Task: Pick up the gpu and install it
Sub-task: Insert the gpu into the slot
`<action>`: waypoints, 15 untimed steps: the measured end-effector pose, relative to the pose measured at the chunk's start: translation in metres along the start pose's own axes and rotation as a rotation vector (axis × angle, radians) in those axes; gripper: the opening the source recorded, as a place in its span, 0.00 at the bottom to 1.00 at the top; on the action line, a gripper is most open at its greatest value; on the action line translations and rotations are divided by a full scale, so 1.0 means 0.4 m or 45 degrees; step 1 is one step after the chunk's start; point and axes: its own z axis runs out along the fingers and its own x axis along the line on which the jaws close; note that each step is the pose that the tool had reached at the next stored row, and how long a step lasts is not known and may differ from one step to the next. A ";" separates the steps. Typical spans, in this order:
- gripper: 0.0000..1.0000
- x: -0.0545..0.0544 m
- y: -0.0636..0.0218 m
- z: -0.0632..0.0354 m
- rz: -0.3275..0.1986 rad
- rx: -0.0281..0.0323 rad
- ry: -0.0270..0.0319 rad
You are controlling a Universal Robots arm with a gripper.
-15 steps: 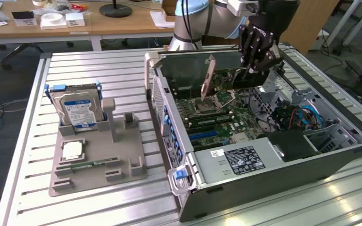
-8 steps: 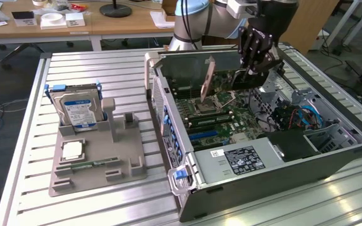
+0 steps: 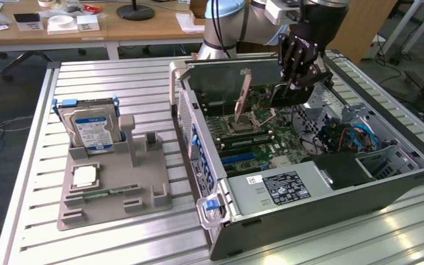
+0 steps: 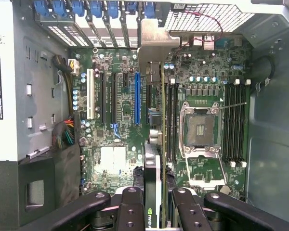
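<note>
1. Fingers (image 4: 130, 211) of black metal clenched on the gpu (image 4: 158, 144), a thin dark expansion card with a silver end bracket. From the wrist, seen edge-on and running straight out from between them.
2. Held inside the open grey tower case (image 3: 308, 221), which lies on its side on the ribbed aluminium table (image 3: 123, 77). Hangs over the green motherboard (image 4: 115, 159) and looks not yet seated, judging by the exterior view.
3. Long axis parallel with the row of expansion slots. Silver bracket (image 4: 151, 43) turned toward the case's rear wall and its blue plastic latches (image 4: 86, 8).
4. Long blue slot (image 4: 136, 98) just beside the card's edge line, on the side away from the square CPU socket (image 4: 201, 130). Parallel with it, but apparently offset rather than directly above. Cannot tell whether another slot lies right under the card.
5. Green-and-white Nvidia eye logo (image 4: 149, 217) on the card close to the grip. White-on-black label (image 3: 282, 187) on the power supply cover, too small to read.
6. Boxy silver hard drive with a blue label (image 3: 86, 130) upright in a grey holder (image 3: 123, 171) at the exterior view's left, well apart from the case.
</note>
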 end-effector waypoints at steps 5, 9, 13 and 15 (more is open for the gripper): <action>0.27 0.000 0.000 0.002 0.000 0.0002 -0.0006; 0.27 0.000 0.000 0.009 0.000 0.0000 -0.0010; 0.27 0.000 0.000 0.016 0.000 0.0000 -0.0009; 0.27 0.000 0.000 0.016 0.000 0.0000 -0.0008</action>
